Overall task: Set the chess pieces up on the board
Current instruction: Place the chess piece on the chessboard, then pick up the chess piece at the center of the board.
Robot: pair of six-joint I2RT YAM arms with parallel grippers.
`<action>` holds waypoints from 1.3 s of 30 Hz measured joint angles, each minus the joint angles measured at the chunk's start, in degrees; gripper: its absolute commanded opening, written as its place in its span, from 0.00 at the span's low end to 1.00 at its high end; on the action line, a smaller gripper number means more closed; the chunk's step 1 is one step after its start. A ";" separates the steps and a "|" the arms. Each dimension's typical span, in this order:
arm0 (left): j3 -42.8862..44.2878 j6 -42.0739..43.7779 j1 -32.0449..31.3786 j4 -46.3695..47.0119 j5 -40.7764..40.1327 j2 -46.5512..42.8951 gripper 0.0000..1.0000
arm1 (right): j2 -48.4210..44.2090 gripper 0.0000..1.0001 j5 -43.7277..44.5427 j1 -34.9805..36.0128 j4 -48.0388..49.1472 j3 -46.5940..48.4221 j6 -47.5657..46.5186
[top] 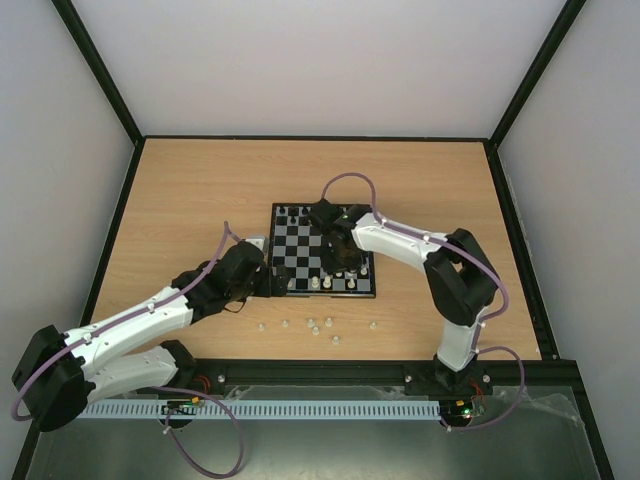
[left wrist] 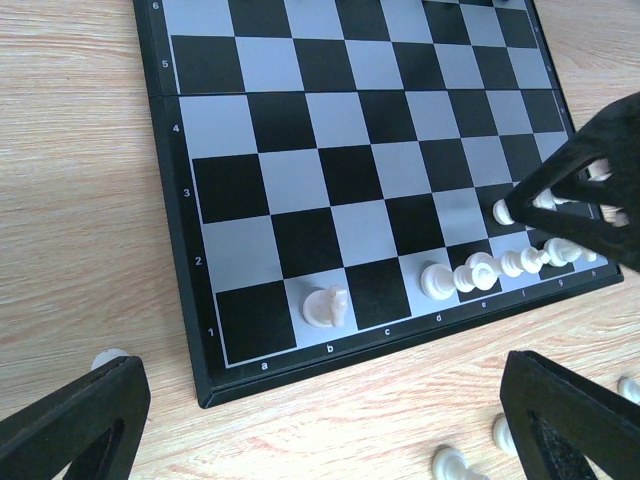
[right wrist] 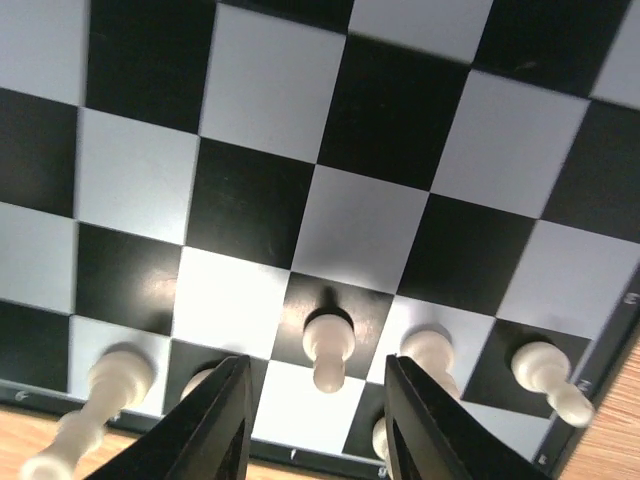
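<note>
The board [top: 300, 245] lies mid-table. A few black chess pieces [top: 290, 212] stand on its far row and several white ones [top: 335, 284] on its near rows. My right gripper [top: 343, 266] hangs over the near right squares. In the right wrist view it [right wrist: 318, 420] is open, its fingers [right wrist: 215, 420] either side of a white pawn [right wrist: 327, 345] without touching it. My left gripper [top: 272, 284] is at the board's near left corner, open and empty [left wrist: 320, 440]. A white knight [left wrist: 327, 306] stands on b1 of the board [left wrist: 300, 130].
Several loose white pieces [top: 310, 325] lie on the wooden table in front of the board; some show in the left wrist view [left wrist: 455, 465]. One lies by the left finger [left wrist: 108, 358]. The right gripper [left wrist: 590, 190] shows at that view's right edge.
</note>
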 measured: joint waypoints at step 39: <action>0.02 0.87 0.07 0.07 0.04 0.81 0.99 | -29.38 0.27 -3.56 7.19 4.50 -34.97 15.56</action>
